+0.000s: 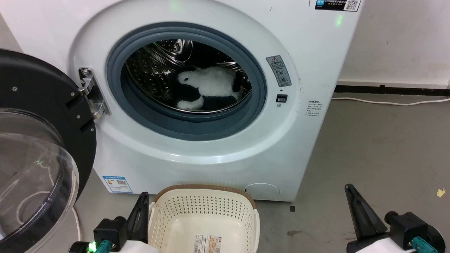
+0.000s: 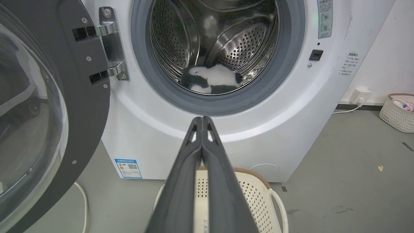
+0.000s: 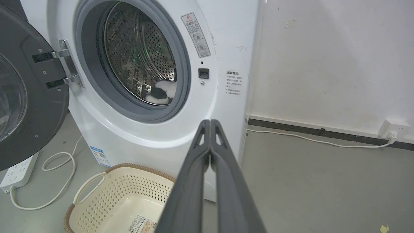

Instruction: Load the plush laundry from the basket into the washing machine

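The plush laundry [image 1: 211, 86] lies on the floor of the steel drum inside the washing machine [image 1: 316, 70], behind the grey port ring. In the right wrist view that ring hides all but a white and black scrap of it.

The clear bubble door [image 1: 42, 140] stands swung open on the left and is cut off by the picture's edge. The basket [image 1: 204, 188] sits on the grey floor just in front of the machine. A label [image 1: 208, 243] shows on its floor, and its near side is cut off.

The left gripper [image 1: 142, 203] hangs at the basket's left rim and covers part of it, its fingers pressed together on nothing. The right gripper [image 1: 351, 196] is well to the right over bare floor, its fingers likewise together.

A power strip [image 3: 17, 170] and looped white cable [image 3: 58, 181] lie left of the machine. A wall socket [image 3: 393, 129] and another pale basket [image 2: 399, 113] are far right, that basket's contents too small to make out.
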{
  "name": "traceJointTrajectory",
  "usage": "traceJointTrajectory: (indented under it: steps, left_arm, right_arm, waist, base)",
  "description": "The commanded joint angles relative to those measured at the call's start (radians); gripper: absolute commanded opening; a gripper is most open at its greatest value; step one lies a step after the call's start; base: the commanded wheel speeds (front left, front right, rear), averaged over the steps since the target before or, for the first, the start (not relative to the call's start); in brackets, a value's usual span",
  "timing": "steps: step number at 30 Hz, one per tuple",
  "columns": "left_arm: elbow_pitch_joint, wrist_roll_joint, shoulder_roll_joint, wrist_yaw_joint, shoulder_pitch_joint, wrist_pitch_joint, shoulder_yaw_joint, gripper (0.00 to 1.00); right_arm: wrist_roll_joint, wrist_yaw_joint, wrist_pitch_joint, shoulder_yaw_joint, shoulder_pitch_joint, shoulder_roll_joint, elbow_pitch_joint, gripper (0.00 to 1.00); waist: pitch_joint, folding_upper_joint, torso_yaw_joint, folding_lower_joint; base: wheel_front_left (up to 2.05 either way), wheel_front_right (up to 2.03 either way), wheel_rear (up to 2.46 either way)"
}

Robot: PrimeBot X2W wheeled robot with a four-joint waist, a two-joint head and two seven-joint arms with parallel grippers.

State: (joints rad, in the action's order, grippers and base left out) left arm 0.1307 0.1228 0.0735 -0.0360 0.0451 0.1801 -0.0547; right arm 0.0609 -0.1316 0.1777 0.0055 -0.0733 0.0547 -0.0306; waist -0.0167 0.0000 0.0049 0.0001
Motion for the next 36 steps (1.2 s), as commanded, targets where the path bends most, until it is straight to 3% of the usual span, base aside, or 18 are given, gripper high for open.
traceJointTrajectory:
  steps: [1, 36]
  left_arm:
    - [-0.009, -0.008, -0.005, 0.006, -0.01, -0.008, 0.002, 0.0]
    - [-0.058, -0.054, -0.013, 0.018, -0.024, -0.077, 0.023, 0.0]
  right_arm:
    - [-0.007, 0.0, -0.005, -0.001, 0.012, -0.001, 0.005, 0.0]
    - [-0.029, 0.001, -0.074, -0.003, 0.037, -0.003, 0.015, 0.0]
  waist:
    - [0.0, 0.0, 0.0, 0.0]
    - [0.007, 0.0, -0.002, 0.0]
  base:
    - [0.0, 0.0, 0.0]
    - [0.0, 0.0, 0.0]
